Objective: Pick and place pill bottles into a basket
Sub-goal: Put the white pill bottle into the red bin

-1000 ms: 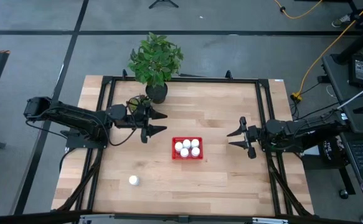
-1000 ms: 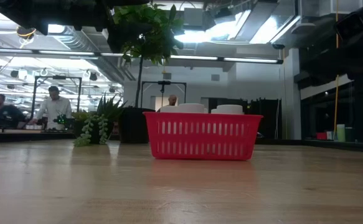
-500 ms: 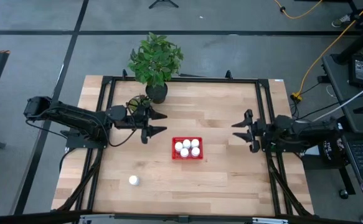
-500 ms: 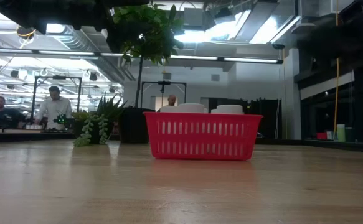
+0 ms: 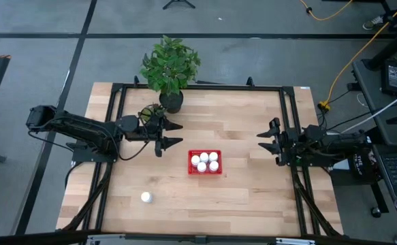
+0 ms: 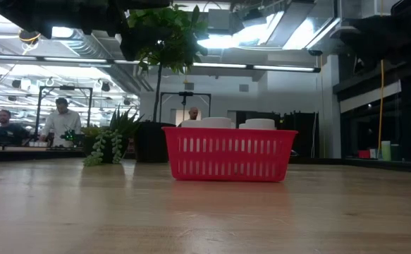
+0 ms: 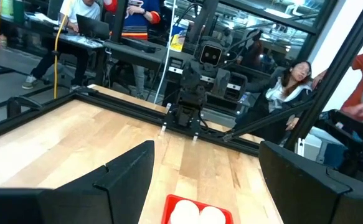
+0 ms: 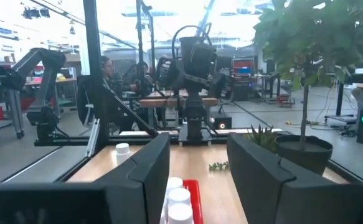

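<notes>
The red basket (image 5: 205, 162) stands at the table's middle with several white pill bottles (image 5: 205, 160) upright inside; it also shows in the low view (image 6: 228, 154). One more pill bottle (image 5: 146, 197) stands alone on the table near the front left. My left gripper (image 5: 176, 134) is open and empty, above the table left of the basket. My right gripper (image 5: 267, 141) is open and empty near the table's right edge.
A potted green plant (image 5: 170, 67) in a black pot stands at the table's far edge, behind my left gripper. A black frame (image 5: 287, 129) runs along the table's sides. People sit and stand in the room beyond the table.
My right gripper has drawn back toward the table's right edge and a little toward the far edge, staying open. My left arm and the bottles have kept still.
</notes>
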Available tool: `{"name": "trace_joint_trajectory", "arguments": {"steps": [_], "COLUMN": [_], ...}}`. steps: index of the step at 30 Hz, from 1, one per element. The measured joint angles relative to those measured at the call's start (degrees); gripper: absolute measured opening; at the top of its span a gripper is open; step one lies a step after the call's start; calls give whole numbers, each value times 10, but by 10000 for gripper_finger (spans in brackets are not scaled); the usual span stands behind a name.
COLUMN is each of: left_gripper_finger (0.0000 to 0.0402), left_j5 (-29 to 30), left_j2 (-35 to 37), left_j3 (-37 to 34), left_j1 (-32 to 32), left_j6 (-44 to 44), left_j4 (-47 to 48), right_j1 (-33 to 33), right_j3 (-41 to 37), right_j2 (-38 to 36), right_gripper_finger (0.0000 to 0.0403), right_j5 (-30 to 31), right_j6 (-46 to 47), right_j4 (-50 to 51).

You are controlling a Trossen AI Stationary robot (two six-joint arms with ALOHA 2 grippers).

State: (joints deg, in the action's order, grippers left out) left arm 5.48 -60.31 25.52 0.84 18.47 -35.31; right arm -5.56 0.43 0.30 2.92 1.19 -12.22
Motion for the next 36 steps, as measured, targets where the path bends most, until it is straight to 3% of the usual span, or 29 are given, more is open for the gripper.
{"name": "trace_joint_trajectory", "arguments": {"steps": [9, 16, 19, 23, 27, 31, 36], "left_gripper_finger": [281, 281, 281, 281, 281, 281, 281], "left_j5": [-5, -28, -61, -158, -214, -217, -202], "left_j2": [0, 0, 0, 21, 56, 69, 69], "left_j3": [0, 0, 0, 0, 23, 82, 152], "left_j1": [7, 7, 7, 18, 59, 99, 146], "left_j6": [3, 3, 15, 42, -2, -40, -28], "left_j4": [8, 94, 139, 180, 332, 524, 631], "right_j1": [0, 0, 0, 0, 0, 0, 0], "right_j3": [0, 0, 0, 0, 0, 0, 0], "right_j2": [-2, -2, -2, 0, 0, 0, 0], "right_gripper_finger": [163, 163, 163, 163, 163, 163, 163], "right_j5": [0, -1, -1, -1, -1, -1, -1], "right_j6": [0, 0, 0, 0, 0, 0, 0], "right_j4": [103, 103, 102, 103, 102, 102, 102]}}
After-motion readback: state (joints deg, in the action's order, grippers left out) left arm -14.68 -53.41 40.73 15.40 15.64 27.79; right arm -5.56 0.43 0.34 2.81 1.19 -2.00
